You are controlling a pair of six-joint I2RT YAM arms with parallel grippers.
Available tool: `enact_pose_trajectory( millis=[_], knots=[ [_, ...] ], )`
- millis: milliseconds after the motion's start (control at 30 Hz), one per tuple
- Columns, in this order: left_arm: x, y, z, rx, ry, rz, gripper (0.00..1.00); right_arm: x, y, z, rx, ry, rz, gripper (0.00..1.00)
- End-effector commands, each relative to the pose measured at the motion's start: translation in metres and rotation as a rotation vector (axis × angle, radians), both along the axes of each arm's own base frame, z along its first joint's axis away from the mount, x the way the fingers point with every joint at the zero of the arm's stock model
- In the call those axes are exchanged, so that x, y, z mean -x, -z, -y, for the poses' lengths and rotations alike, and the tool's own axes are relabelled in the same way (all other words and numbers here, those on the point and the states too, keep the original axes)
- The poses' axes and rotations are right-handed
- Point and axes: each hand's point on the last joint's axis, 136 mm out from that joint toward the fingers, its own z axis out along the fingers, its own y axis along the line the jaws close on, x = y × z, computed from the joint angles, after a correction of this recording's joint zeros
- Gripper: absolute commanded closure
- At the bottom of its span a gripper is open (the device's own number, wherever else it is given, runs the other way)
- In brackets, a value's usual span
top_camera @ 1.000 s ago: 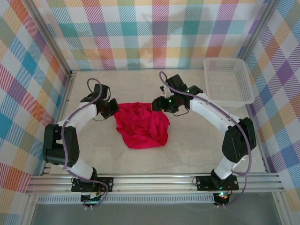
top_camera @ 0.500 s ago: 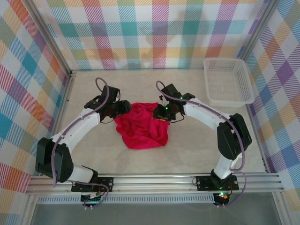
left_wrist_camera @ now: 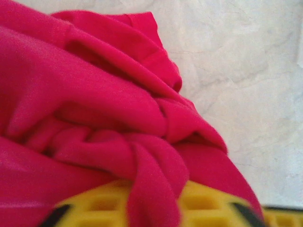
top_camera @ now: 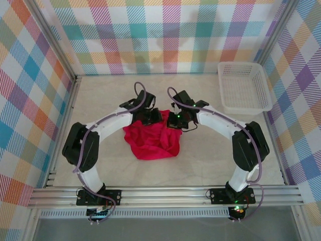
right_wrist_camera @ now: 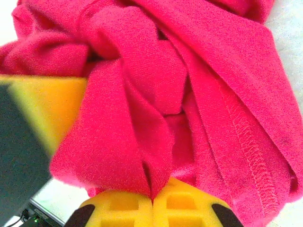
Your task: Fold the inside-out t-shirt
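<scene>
The inside-out t-shirt (top_camera: pixel 150 140), bright red, lies crumpled in a heap at the middle of the table. Both grippers sit close together at its far edge. My left gripper (top_camera: pixel 155 116) is shut on a twisted fold of the shirt (left_wrist_camera: pixel 94 94); in the left wrist view the cloth runs down between its yellow fingers (left_wrist_camera: pixel 213 205). My right gripper (top_camera: pixel 173 120) is shut too, its yellow fingertips (right_wrist_camera: pixel 189 205) pressed together on a pinched ridge of the shirt (right_wrist_camera: pixel 227 71), whose stitched seam shows on the right.
A white mesh basket (top_camera: pixel 244 88) stands at the back right corner. Checked walls close the pale table (top_camera: pixel 100 100) on three sides. In the right wrist view the left gripper's yellow finger (right_wrist_camera: pixel 45 106) sits close at the left.
My left arm has swung right from the shirt's left edge to its far middle, opened and shut on cloth there. My right gripper has closed on the fold beside it.
</scene>
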Motion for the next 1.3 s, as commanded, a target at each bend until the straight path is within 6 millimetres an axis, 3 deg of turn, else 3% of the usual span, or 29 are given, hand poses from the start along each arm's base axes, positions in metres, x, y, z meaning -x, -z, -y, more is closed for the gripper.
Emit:
enact_pose_trajectory(
  millis=[0, 133, 233, 333, 433, 567, 700, 833, 933, 967, 1033, 1100, 1167, 1267],
  knots=[
    [-0.015, -0.048, -0.009, -0.065, 0.011, 0.076, 1.0, -0.01, -0.023, 0.03, 0.047, 0.043, 0.07, 1.0],
    [-0.033, -0.137, -0.023, -0.042, 0.011, 0.203, 1.0, -0.033, -0.037, 0.092, 0.079, 0.213, 0.101, 1.0],
    [-0.032, -0.191, -0.035, 0.021, 0.01, 0.275, 1.0, -0.04, -0.037, 0.135, 0.152, 0.32, 0.116, 1.0],
    [-0.023, -0.224, -0.048, 0.104, 0.012, 0.318, 1.0, -0.039, -0.027, 0.158, 0.224, 0.356, 0.098, 1.0],
    [-0.013, -0.236, -0.057, 0.189, 0.025, 0.319, 1.0, -0.034, -0.01, 0.168, 0.297, 0.359, 0.064, 1.0],
    [-0.012, -0.221, -0.063, 0.249, 0.024, 0.264, 1.0, -0.033, 0.007, 0.172, 0.337, 0.355, 0.027, 1.0],
    [-0.017, -0.178, -0.045, 0.297, 0.056, 0.139, 1.0, -0.034, -0.006, 0.138, 0.193, 0.287, 0.036, 1.0],
    [-0.025, -0.126, -0.032, 0.268, 0.058, 0.04, 1.0, -0.026, -0.024, 0.087, 0.039, 0.186, 0.063, 0.74],
    [-0.03, -0.097, -0.038, 0.188, 0.045, -0.009, 1.0, -0.017, -0.027, 0.058, -0.021, 0.124, 0.061, 0.61],
    [-0.031, -0.09, -0.043, 0.151, 0.039, -0.018, 0.93, -0.016, -0.026, 0.052, -0.027, 0.111, 0.058, 0.6],
    [-0.03, -0.08, -0.056, 0.063, 0.022, -0.024, 0.64, -0.013, -0.023, 0.04, -0.033, 0.089, 0.051, 0.59],
    [-0.027, -0.079, -0.067, 0.002, 0.002, -0.009, 0.46, -0.012, -0.019, 0.033, -0.038, 0.076, 0.041, 0.59],
    [-0.022, -0.08, -0.077, -0.05, -0.014, 0.009, 0.39, -0.012, -0.017, 0.027, -0.044, 0.068, 0.034, 0.6],
    [-0.008, -0.081, -0.08, -0.1, -0.008, 0.037, 0.39, -0.013, -0.016, 0.02, -0.05, 0.054, 0.031, 0.6]
  ],
)
